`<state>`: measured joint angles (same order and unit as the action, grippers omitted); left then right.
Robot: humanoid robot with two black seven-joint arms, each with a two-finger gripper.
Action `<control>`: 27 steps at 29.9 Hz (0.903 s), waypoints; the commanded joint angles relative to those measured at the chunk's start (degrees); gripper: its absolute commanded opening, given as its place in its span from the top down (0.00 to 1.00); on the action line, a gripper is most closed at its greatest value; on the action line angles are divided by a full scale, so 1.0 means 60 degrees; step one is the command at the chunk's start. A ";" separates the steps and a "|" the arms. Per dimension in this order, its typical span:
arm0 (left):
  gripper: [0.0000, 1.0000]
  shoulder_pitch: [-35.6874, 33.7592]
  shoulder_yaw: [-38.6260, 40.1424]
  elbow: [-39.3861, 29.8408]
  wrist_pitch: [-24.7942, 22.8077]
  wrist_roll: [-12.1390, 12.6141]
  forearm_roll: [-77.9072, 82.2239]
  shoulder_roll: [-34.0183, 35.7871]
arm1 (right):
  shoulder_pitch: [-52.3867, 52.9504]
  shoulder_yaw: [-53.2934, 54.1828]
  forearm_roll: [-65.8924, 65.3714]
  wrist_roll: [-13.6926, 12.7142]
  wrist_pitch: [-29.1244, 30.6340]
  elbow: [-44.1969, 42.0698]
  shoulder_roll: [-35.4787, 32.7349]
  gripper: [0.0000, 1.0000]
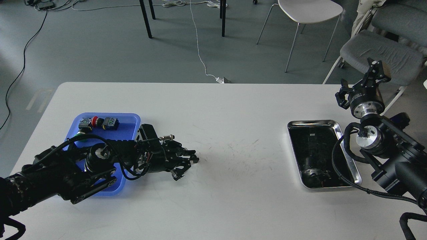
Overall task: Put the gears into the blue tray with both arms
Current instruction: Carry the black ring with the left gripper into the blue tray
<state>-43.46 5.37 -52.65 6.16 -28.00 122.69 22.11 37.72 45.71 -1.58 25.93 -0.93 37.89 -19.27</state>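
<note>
My left gripper [192,160] lies low on the white table, just right of the blue tray [128,124]. Its fingers are drawn together on a small black gear, which is almost wholly hidden between the fingertips [195,160]. My left arm lies across the near half of the blue tray and covers it. My right gripper [376,70] is raised past the table's far right corner, away from any gear. It looks small and dark, but its two open fingers show clearly apart. No other gears show on the table.
Push-button switches [98,122] with red and green caps sit at the far end of the blue tray. A shiny silver tray [333,124] lies at the right, beside my right arm. Chairs [380,50] stand beyond the table's far right corner.
</note>
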 commanded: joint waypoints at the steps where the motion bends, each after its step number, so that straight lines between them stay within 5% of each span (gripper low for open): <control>1: 0.89 -0.0008 -0.0002 -0.0014 -0.0001 0.0000 0.0015 0.0022 | -0.0017 -0.0002 -0.0014 -0.0001 0.0008 -0.0016 0.0004 0.01; 27: 0.91 -0.0492 0.0013 -0.0600 0.0101 0.0000 -0.0190 0.3814 | -0.0149 -0.0002 -0.0014 0.0043 -0.0036 0.0072 0.0004 0.01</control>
<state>-46.86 5.64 -56.36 6.12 -28.02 121.93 42.61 36.87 45.70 -1.67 26.21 -1.14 38.25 -19.17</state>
